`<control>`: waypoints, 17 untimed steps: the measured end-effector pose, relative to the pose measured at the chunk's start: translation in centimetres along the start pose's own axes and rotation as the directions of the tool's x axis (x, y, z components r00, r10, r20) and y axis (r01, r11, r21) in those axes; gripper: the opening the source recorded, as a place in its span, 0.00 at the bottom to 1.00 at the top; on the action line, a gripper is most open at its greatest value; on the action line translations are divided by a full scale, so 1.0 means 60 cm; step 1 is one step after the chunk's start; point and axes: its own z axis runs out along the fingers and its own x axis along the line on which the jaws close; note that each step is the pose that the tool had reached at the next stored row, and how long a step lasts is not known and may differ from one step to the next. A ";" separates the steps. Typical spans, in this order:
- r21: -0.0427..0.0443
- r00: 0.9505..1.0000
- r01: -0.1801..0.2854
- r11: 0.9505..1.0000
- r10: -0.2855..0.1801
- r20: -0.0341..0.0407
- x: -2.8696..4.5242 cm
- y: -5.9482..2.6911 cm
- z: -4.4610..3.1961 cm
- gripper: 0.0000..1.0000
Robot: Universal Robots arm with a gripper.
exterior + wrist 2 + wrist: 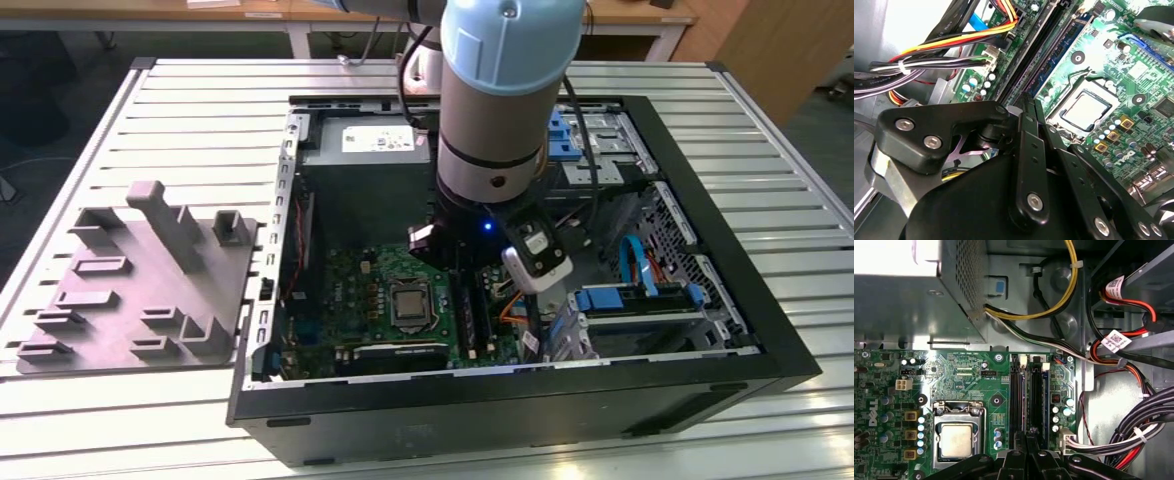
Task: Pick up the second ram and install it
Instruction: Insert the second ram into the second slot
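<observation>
Looking at the exterior view first, I find the gripper (457, 268) deep inside the computer case (534, 395), above the memory slots (471, 320) near the motherboard's edge on the exterior view's right. In the second wrist view the fingers (1026, 130) are drawn close together. A thin dark strip, which I take for the second ram (1040, 52), runs straight out from their tips along the slots. In the first wrist view the second ram (1028, 400) lies between the processor socket (956, 437) and the motherboard's cable-side edge. Its long axis is parallel to the slots and it sits directly beneath the tool. I judge it pinched by its flat faces.
</observation>
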 end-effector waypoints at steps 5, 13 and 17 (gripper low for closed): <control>0.000 1.000 0.000 1.000 0.000 0.000 0.000 0.000 0.002 0.12; 0.000 1.000 0.000 1.000 0.000 0.000 0.000 0.000 0.006 0.12; 0.000 1.000 0.000 1.000 0.000 0.000 0.000 0.000 0.006 0.12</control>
